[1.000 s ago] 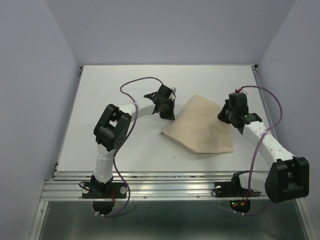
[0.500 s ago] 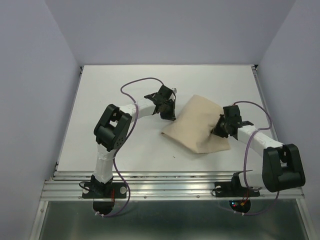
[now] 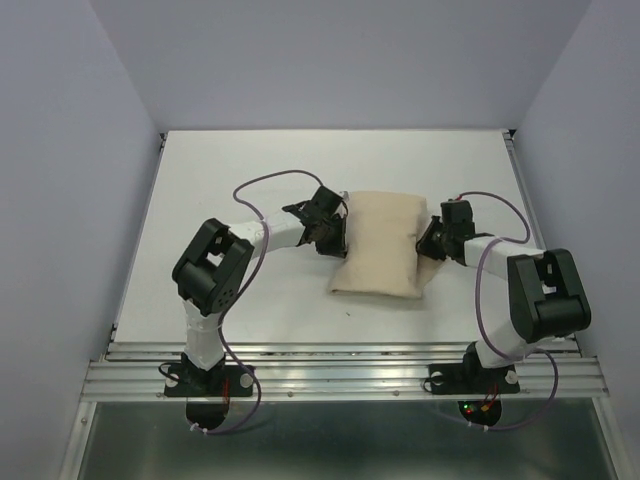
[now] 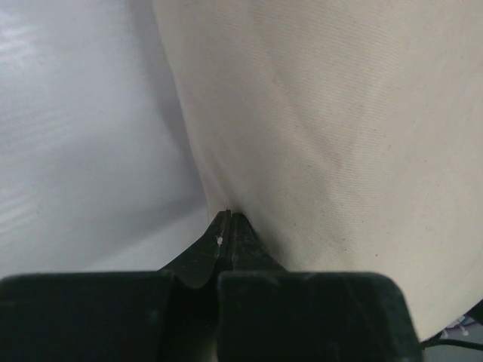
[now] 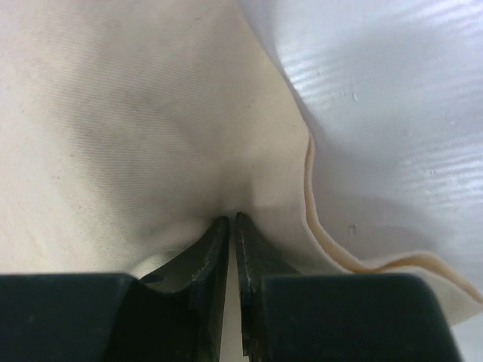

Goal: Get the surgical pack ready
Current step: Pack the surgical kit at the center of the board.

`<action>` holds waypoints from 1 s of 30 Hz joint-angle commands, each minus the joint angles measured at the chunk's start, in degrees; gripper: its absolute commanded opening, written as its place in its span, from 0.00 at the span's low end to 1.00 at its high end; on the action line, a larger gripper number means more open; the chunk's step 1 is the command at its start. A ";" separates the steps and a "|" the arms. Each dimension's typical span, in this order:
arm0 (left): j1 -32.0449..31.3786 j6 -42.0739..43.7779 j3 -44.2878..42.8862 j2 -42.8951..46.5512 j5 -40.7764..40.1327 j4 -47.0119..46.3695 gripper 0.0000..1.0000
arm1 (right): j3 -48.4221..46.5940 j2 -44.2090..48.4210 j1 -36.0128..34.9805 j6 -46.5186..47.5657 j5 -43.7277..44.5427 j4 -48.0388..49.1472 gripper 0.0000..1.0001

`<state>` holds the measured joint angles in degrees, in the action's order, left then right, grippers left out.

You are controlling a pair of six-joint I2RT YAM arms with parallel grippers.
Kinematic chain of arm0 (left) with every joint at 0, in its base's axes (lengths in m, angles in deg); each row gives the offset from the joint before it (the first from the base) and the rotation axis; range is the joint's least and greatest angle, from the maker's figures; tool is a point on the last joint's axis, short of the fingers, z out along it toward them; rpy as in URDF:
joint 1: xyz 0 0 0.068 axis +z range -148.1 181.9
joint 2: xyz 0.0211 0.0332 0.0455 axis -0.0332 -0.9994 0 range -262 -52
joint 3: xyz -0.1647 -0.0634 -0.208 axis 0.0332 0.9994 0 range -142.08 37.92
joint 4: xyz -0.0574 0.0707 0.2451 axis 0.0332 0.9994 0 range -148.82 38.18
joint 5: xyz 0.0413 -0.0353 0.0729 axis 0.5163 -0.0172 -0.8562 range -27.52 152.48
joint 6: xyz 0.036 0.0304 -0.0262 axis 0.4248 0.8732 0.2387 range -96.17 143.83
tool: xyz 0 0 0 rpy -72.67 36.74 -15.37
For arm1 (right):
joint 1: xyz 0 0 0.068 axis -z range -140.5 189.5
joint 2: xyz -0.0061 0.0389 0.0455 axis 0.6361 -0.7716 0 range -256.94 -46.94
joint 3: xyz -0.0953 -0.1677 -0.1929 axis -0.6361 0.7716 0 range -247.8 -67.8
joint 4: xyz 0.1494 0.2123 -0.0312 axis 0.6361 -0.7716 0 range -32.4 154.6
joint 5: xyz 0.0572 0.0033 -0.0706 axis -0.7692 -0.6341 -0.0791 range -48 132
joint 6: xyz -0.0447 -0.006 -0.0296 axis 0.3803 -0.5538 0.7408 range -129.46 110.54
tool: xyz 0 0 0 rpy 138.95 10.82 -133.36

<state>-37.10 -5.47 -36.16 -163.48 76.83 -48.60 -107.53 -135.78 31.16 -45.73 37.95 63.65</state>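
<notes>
Tightly, left pincer (image 4: 229,219) and right pincer (image 5: 231,220) pinch the cloth (image 3: 380,245).

A white worktop (image 3: 250,170) fills the middle of the overhead view, smooth and slightly glossy; close up from the wrist cameras its surface shows faint parallel streaks and a few small nicks. A tiny dark speck (image 3: 347,313) lies on it towards the near edge. Plain lavender walls enclose it on three sides: a back wall (image 3: 340,60), a left wall (image 3: 60,200) and a right wall (image 3: 600,150), each meeting the worktop at its border. Thin metal strips run along the left and right borders. Along the near edge runs a ribbed aluminium rail (image 3: 340,362), and below that a dull grey metal panel (image 3: 340,445) spans the bottom of the view.
</notes>
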 commanded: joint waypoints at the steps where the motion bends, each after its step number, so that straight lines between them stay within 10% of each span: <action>1: -4.93 -4.18 5.08 6.97 4.99 -3.89 0.00 | 0.09 -4.16 -0.71 3.04 2.21 -8.00 0.15; 12: -4.59 -3.84 7.74 16.82 -1.87 3.66 0.00 | -6.58 14.39 -0.71 5.60 11.17 -26.38 0.19; 30: 4.91 -4.45 -8.97 -2.95 -14.61 11.14 0.00 | -23.30 -8.19 -0.71 10.87 8.98 -21.90 0.21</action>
<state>-31.29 -9.69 -42.68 -165.21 63.41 -39.73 -131.00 -143.99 30.79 -36.11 46.54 40.72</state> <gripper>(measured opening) 0.022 0.206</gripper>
